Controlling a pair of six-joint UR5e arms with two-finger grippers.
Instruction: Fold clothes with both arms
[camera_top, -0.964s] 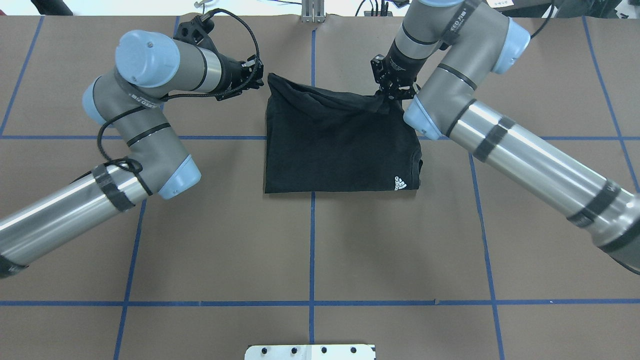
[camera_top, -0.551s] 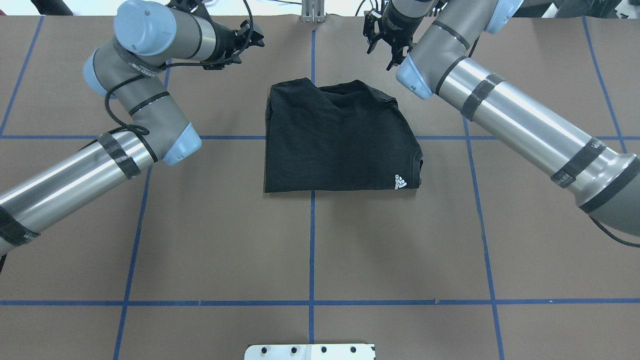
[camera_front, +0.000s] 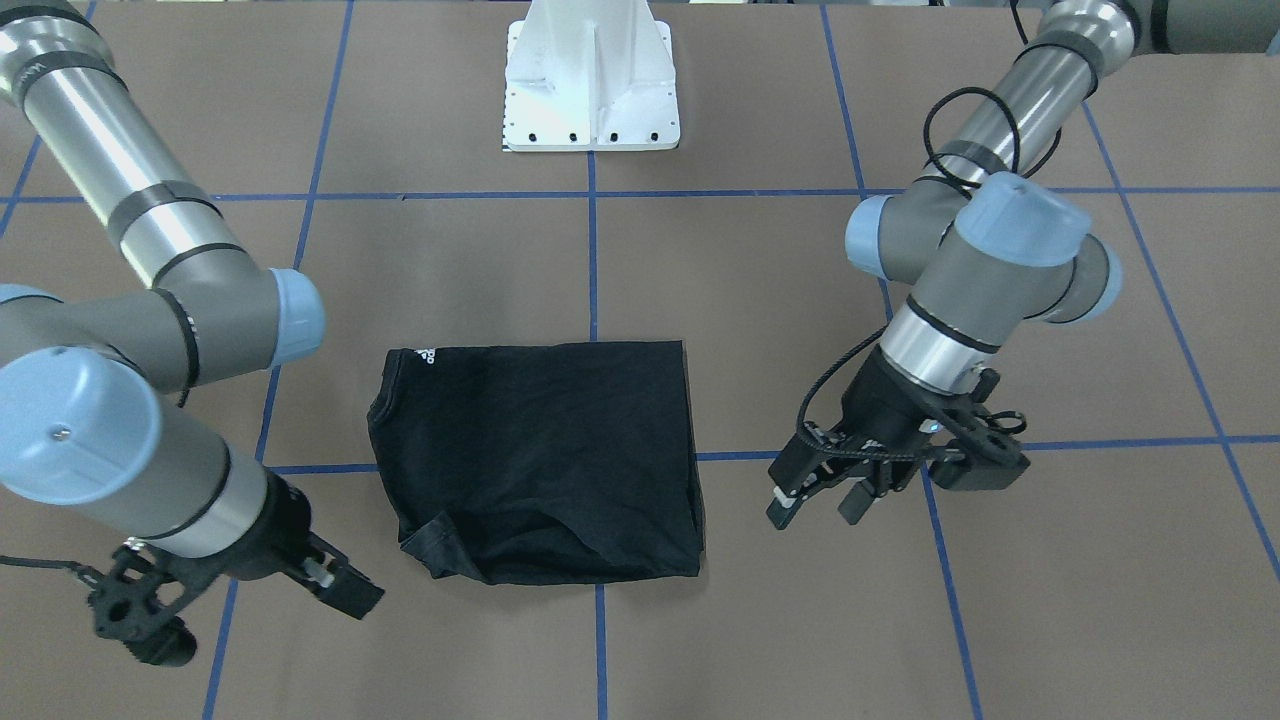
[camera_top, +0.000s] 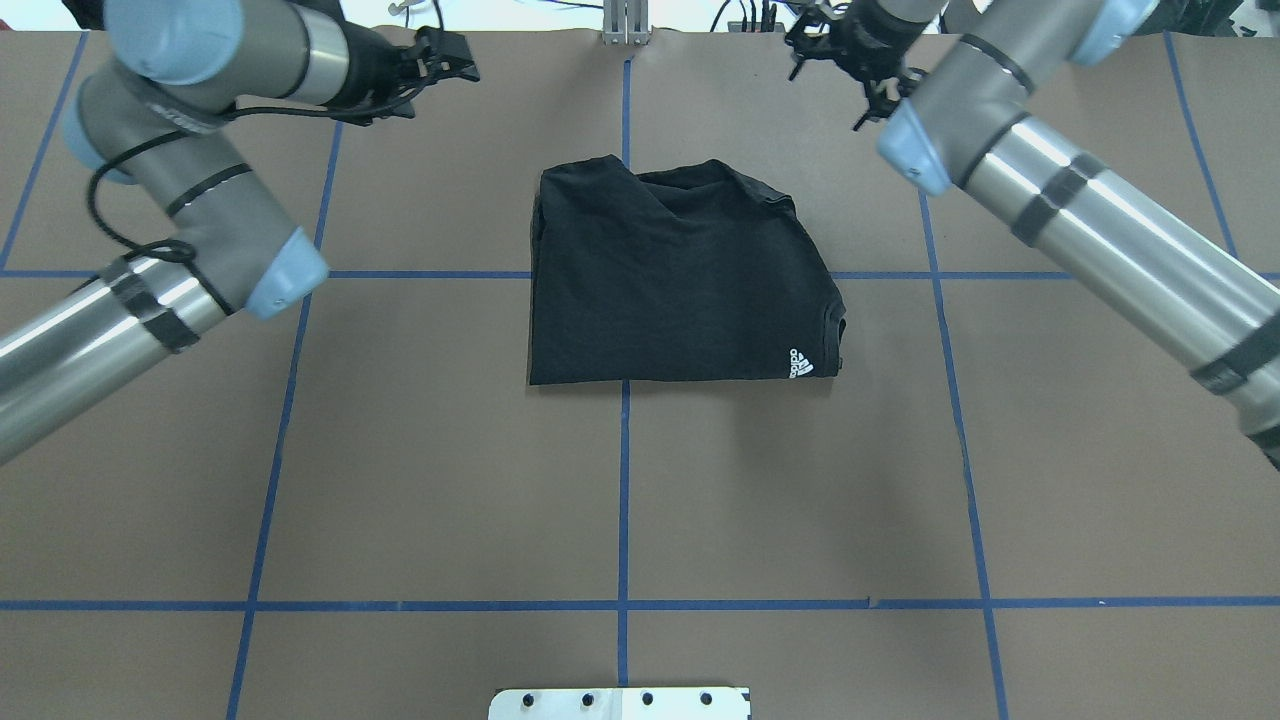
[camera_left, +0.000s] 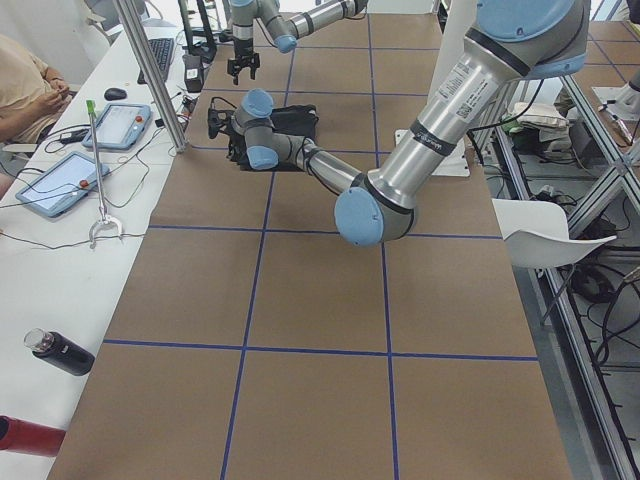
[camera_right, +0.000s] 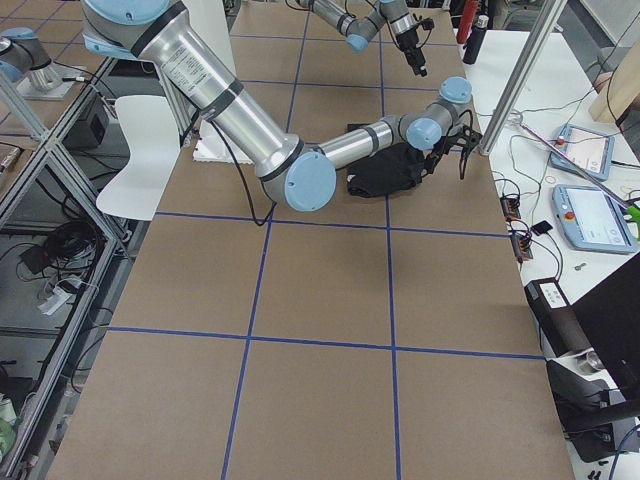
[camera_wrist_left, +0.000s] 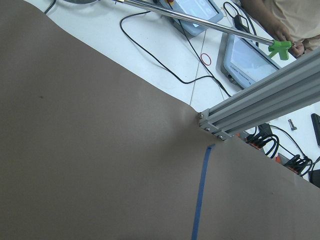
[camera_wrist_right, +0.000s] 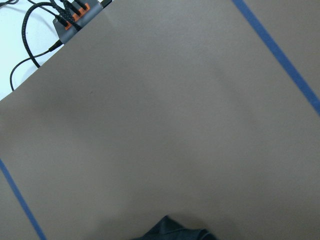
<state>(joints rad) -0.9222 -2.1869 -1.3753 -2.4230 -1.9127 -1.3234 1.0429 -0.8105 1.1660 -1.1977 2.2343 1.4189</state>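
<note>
The left arm (camera_front: 985, 280) is showing silver tubes, grey joint housings and light blue caps, with a black cable looping along it to the black left gripper (camera_front: 816, 512). The right arm (camera_front: 130, 170) is wearing black bands around its silver tube. A small screw is sitting in the middle of one blue cap, and its black right gripper (camera_front: 350, 590) is carrying a perforated black bracket.

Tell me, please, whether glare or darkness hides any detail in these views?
Overhead exterior: the black T-shirt is nearly uniform black, folds faint, though its white logo stays crisp. Exterior front-facing: bright glare streaks the right arm. Left wrist-mounted: the white desk is washed out. Right wrist-mounted: the T-shirt's edge looks soft.
</note>
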